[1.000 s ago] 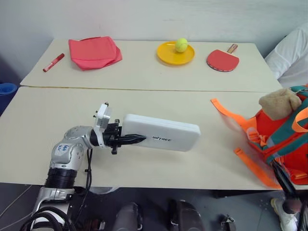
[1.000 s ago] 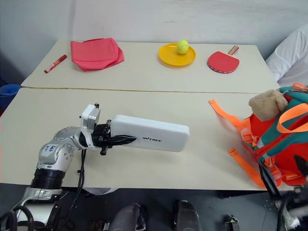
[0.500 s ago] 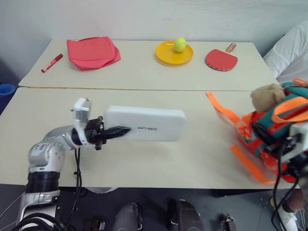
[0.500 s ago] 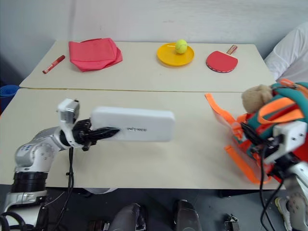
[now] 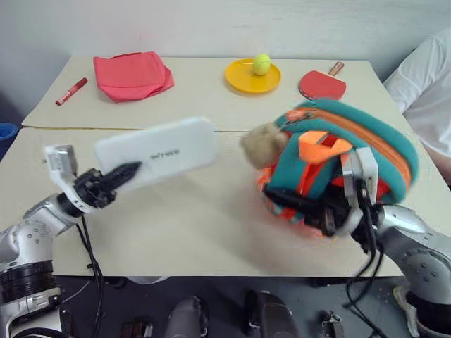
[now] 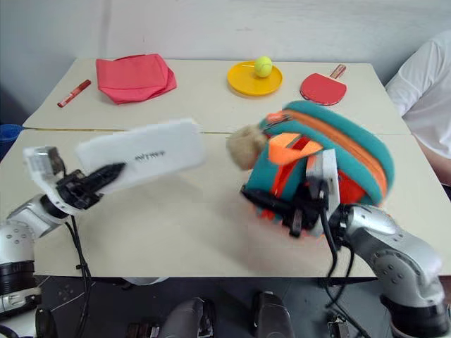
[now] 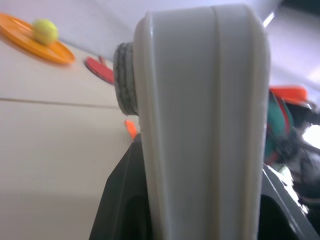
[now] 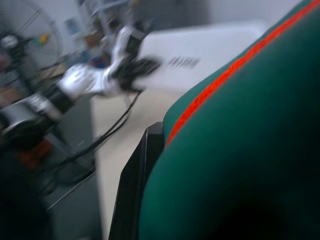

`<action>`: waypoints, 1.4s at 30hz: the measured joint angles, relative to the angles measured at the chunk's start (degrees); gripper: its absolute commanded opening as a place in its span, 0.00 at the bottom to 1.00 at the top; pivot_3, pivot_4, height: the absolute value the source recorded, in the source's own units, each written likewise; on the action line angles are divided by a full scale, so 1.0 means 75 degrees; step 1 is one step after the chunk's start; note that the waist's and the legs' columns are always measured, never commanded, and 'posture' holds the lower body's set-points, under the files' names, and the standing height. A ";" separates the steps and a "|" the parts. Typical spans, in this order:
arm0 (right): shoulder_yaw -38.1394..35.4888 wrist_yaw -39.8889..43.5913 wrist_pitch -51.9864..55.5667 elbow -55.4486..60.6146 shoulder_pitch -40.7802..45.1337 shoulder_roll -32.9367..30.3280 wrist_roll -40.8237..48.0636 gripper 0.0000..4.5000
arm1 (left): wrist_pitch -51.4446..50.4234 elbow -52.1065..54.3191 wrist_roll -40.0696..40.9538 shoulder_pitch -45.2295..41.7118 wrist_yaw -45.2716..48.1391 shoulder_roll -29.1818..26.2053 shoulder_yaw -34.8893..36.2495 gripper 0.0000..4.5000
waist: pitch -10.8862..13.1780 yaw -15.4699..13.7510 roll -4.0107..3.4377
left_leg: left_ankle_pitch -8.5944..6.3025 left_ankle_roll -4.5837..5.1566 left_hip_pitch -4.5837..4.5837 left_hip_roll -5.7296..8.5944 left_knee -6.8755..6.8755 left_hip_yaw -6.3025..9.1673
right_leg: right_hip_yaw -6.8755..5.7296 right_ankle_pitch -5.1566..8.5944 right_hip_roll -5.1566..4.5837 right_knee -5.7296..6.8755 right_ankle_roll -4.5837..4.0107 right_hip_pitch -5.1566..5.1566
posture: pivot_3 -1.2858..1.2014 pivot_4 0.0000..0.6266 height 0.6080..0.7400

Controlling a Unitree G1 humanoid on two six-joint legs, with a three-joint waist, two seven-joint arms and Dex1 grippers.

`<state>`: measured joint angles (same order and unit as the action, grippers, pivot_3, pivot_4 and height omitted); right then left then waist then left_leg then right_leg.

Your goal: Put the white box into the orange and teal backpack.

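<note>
The flat white plastic box (image 5: 156, 151) is held clear of the tan tabletop (image 5: 197, 218) by one end in the left gripper (image 5: 116, 175). The small orange fabric backpack with teal trim (image 5: 338, 165) is clamped in the right gripper (image 6: 278, 204), near the box. Insertion is judged not yet begun; the backpack's opening cannot be made out.

Looking down and forward from head height over the tables (image 5: 211, 232), both eye views sharing nearly the same scene, slightly offset sideways. Left wrist view pressed close against the white box (image 7: 200, 125), facing along it toward the yellow plate (image 7: 35, 45). Right wrist view close against the orange and teal backpack (image 8: 250, 150), facing the left gripper (image 8: 135, 67).
</note>
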<state>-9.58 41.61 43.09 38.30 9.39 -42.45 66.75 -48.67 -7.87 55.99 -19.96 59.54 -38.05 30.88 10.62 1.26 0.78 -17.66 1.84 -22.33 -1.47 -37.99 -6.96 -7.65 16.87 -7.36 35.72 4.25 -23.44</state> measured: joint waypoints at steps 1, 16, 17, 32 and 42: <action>-0.0100 0.0040 0.0195 0.0139 -0.0206 -0.0270 0.0379 0.00 | -0.0093 0.0031 0.0121 -0.0006 -0.0072 -0.0086 0.0107 0.29 | 0.0004 -0.0019 0.0013 | -0.0004 0.0005 0.0000 0.0003 -0.0001 0.0000 | -0.0001 -0.0001 -0.0004 -0.0016 0.0002 0.0002 | 0.52 0.24 1.00; -0.1718 0.0926 0.0944 -0.0668 -0.0840 -0.2018 0.1570 0.00 | -0.0408 0.1572 0.0538 -0.1018 0.0032 0.0050 -0.1356 0.29 | 0.0034 -0.0372 0.0069 | -0.0009 0.0015 -0.0006 0.0020 -0.0012 -0.0006 | 0.0004 -0.0012 -0.0014 -0.0026 0.0019 0.0002 | 0.52 0.24 1.00; -0.1695 0.0955 0.0941 -0.0669 -0.0808 -0.2016 0.1516 0.00 | -0.0306 0.1569 0.0439 -0.1168 0.0108 0.0050 -0.1488 0.29 | 0.0034 -0.0372 0.0069 | -0.0009 0.0014 -0.0005 0.0020 -0.0012 -0.0006 | 0.0003 -0.0012 -0.0012 -0.0027 0.0019 0.0003 | 0.52 0.24 1.00; -0.1222 0.1031 0.0931 -0.0659 -0.0531 -0.1819 0.1275 0.00 | 0.2215 0.0412 -0.3656 -0.4171 0.0765 0.1133 -0.5342 0.29 | 0.0036 -0.0459 0.0072 | 0.0002 0.0051 -0.0019 0.0050 -0.0025 -0.0012 | 0.0002 -0.0030 -0.0024 -0.0038 0.0051 0.0008 | 0.52 0.24 1.00; -0.0932 0.0854 0.0878 -0.0628 -0.0411 -0.1493 0.0999 0.00 | 0.3267 -0.1421 -0.4918 -0.4647 -0.0395 0.3792 -0.6086 0.45 | 0.0037 -0.0455 0.0075 | 0.0014 0.0065 -0.0029 0.0050 -0.0037 -0.0007 | -0.0007 -0.0033 -0.0028 -0.0042 0.0057 0.0006 | 0.52 0.24 1.00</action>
<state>-16.57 48.02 49.68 33.59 6.31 -53.65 74.25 -24.17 -18.53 19.11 -54.81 56.57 -9.61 -14.77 10.90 -2.15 1.35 -17.56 2.33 -22.54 -1.09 -38.27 -7.01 -7.70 16.62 -7.57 35.40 4.68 -23.39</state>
